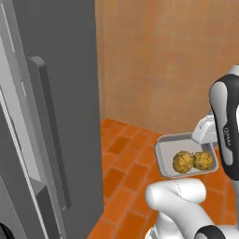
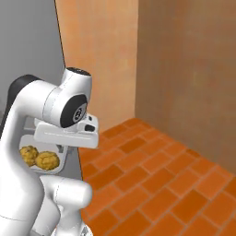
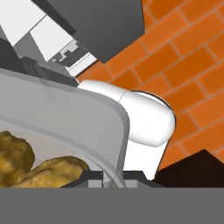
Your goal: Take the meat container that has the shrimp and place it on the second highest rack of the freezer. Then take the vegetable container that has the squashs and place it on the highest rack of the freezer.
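Gripper (image 3: 113,176) is clamping the near rim of the vegetable container (image 1: 164,154), fingertips (image 3: 97,175) sitting on either side of the wall at the bottom centre of the hand view. So it is clenched on the tray.

Left base view: container is hanging in the air at right of centre, above the brick floor (image 1: 126,163), level, with two yellow-brown squashes (image 1: 192,161) lying side by side and touching in its lower half. The hand is gripping it at the upper right corner, partly hidden behind the dark-and-white forearm at the right edge.

Right base view: same tray is showing in large part at the left, lower middle, tucked under the white hand block; squashes are peeking out below it. The forearm and wrist joint are covering part of the tray here. This view is giving the orange wall (image 2: 184,69) corner and open floor to the right, which the left one is not.

Hand view: close-up of the tray's rounded corner and translucent wall, squashes at the lower left, dark appliance body at the top.

Surroundings: grey freezer (image 1: 70,93) is filling the left half of the left base view, its door (image 1: 28,140) with the long dark handle (image 1: 49,130) closed, the open door at the far left edge. Racks are not discernible from here. Container is well apart from the freezer, off to its right.
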